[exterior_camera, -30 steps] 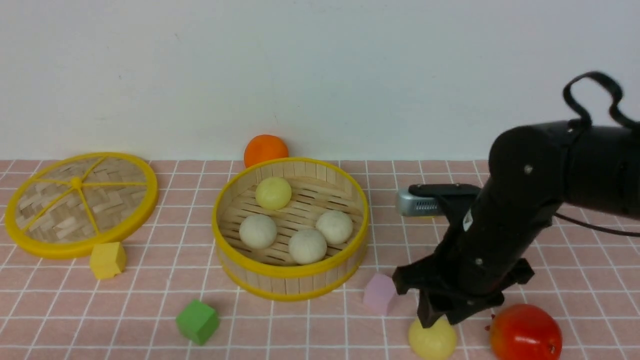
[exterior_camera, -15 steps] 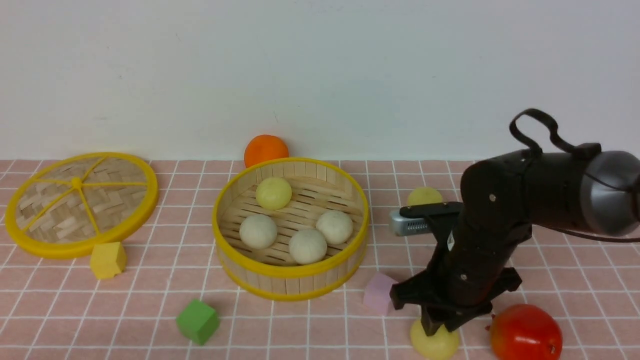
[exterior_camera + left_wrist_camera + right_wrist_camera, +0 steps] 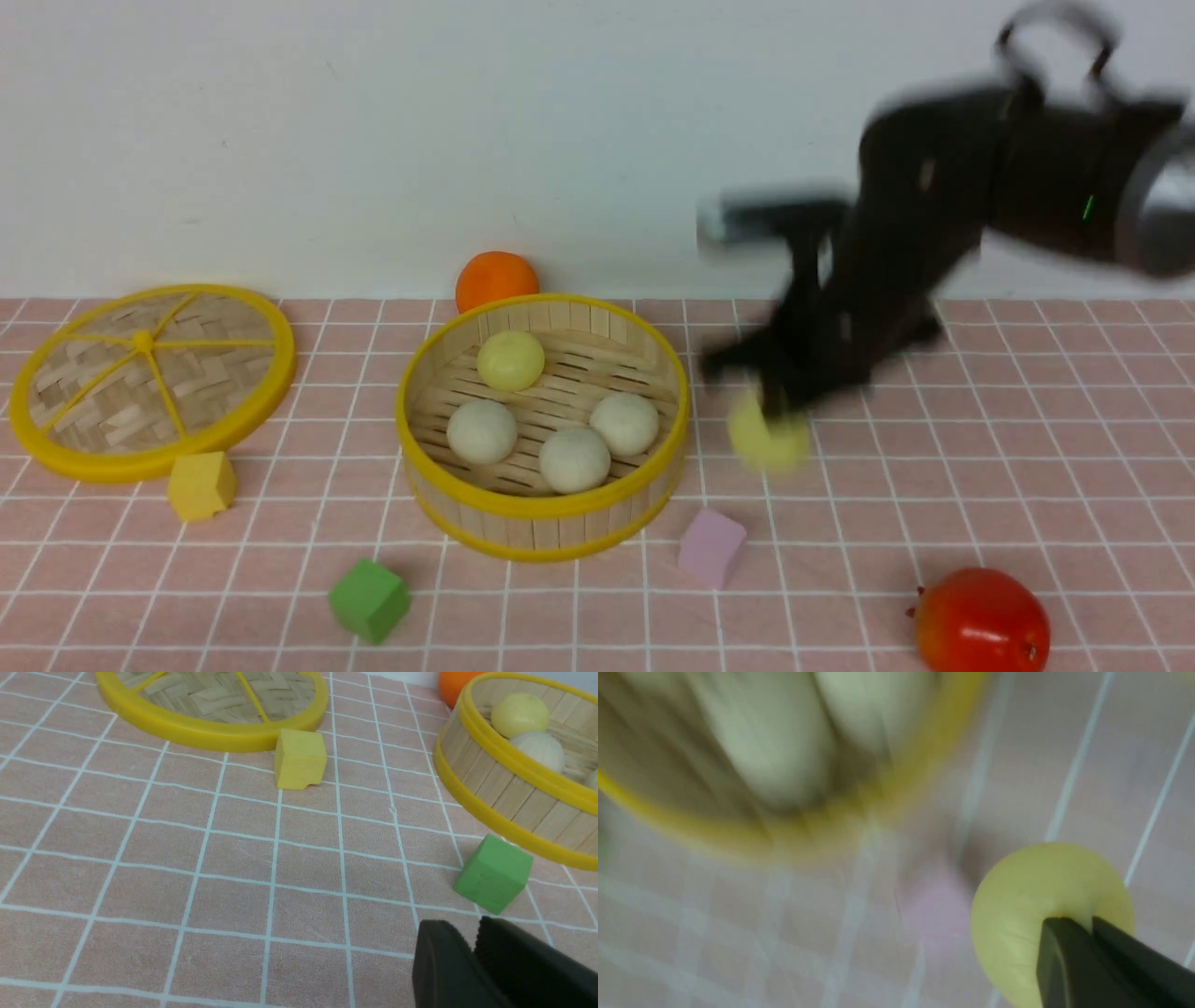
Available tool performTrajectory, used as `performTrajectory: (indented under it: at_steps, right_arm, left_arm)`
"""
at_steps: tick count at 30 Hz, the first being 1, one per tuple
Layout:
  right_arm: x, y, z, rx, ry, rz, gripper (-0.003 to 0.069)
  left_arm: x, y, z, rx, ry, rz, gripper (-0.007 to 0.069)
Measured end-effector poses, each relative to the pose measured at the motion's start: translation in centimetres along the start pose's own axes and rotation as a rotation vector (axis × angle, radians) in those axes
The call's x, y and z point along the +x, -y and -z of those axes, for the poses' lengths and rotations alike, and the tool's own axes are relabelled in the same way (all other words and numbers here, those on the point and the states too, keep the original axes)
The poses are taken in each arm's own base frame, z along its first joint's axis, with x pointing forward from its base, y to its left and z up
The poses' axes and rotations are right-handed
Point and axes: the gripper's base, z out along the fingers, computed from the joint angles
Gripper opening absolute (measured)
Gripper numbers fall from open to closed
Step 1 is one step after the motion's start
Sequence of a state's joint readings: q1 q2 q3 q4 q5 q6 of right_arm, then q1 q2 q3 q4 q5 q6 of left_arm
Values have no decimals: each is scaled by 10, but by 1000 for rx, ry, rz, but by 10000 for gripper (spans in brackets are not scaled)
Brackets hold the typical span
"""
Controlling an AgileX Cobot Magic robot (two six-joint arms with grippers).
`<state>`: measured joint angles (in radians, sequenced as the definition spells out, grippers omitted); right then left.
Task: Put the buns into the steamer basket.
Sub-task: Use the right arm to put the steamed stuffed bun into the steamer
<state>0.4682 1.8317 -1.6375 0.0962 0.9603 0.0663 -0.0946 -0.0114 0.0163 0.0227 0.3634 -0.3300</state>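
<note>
The steamer basket (image 3: 403, 411) stands mid-table with one pale yellow bun (image 3: 510, 359) and three off-white buns (image 3: 481, 431) inside. My right gripper (image 3: 780, 406), blurred by motion, hangs in the air just right of the basket, shut on another pale yellow bun (image 3: 768, 441). The right wrist view shows its jaws pinching that bun (image 3: 1017, 905), with the basket's rim (image 3: 901, 788) blurred beyond. My left gripper (image 3: 472, 947) is part open with nothing in it, low over the cloth near the green cube (image 3: 494, 872). It does not show in the front view.
A flat woven lid (image 3: 149, 378) lies at the far left with a yellow cube (image 3: 200, 484) before it. A green cube (image 3: 369, 599) and a pink cube (image 3: 711, 548) lie in front of the basket. An orange fruit (image 3: 496, 277) sits behind it, a red fruit (image 3: 980, 621) at front right.
My right gripper closed on the pale yellow bun at the table's front and lifted it up and leftward toward the basket. The left gripper has not moved.
</note>
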Motion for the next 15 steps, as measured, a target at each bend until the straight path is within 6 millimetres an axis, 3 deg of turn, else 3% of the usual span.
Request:
performTrajectory:
  at_steps: [1,3,6,10,15]
  right_arm:
    - [-3,0,2,-3,14,5,15]
    - [-30,-8,16,-61,143,38,15]
    - [-46,-21,4,-151,189,57,15]
    - [-55,-37,-53,-275,165,54,15]
    - [-49,-34,-106,-286,114,30,15]
  left_arm:
    - [0,0,0,-1,0,-1,153]
    - [0,0,0,-4,1,-11,157]
    - [0,0,0,-5,2,-14,160]
    - [0,-1,0,-6,2,-18,164]
    - [0,-1,0,-6,2,-18,168]
